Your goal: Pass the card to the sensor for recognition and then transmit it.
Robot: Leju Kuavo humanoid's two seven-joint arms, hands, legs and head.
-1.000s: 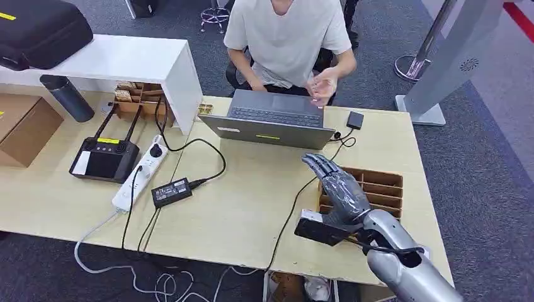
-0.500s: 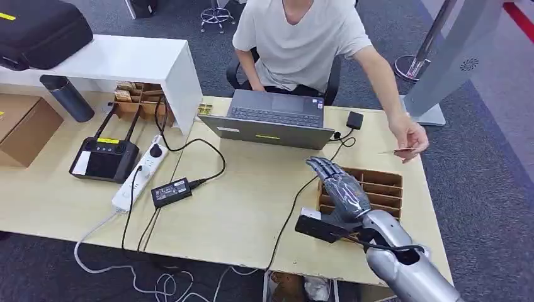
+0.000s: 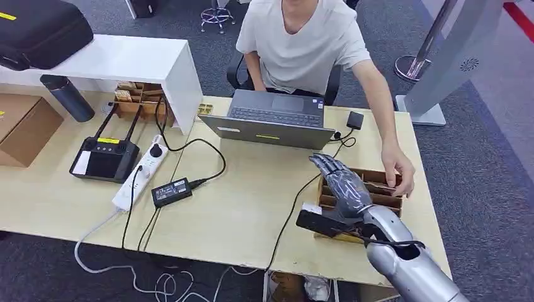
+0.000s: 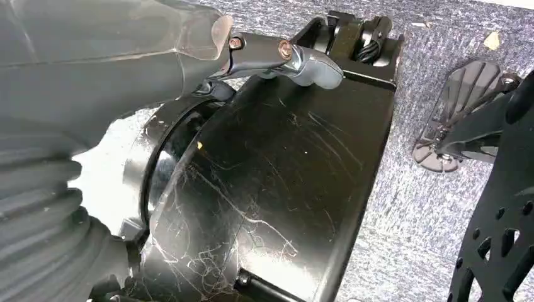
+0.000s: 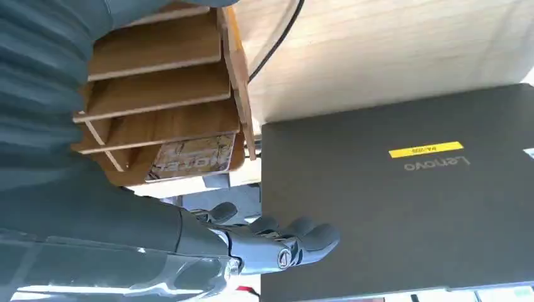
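Observation:
A printed card [image 5: 192, 157] lies in the end slot of the slotted wooden tray [image 3: 383, 199], next to the laptop [image 5: 403, 189]. A person's hand [image 3: 398, 173] rests on that far part of the tray. My right hand [image 3: 340, 182] hovers flat over the tray's left side with its fingers stretched out and nothing in it; its fingertips [image 5: 302, 236] point toward the laptop's lid. A small black box [image 3: 354, 119] with a cable sits beside the laptop. My left hand [image 4: 302, 60] hangs by my body above the carpet; several of its fingers are visible.
The grey laptop [image 3: 271, 123] stands open toward the seated person [image 3: 302, 44]. A black cable [image 3: 296, 204] runs across the table just left of my right hand. Further left lie a power brick [image 3: 171, 191], a power strip [image 3: 140, 173] and a controller [image 3: 104, 157].
The person's arm swung from the laptop out to the right with a card, then came down onto the tray. My right hand crept slightly forward and right.

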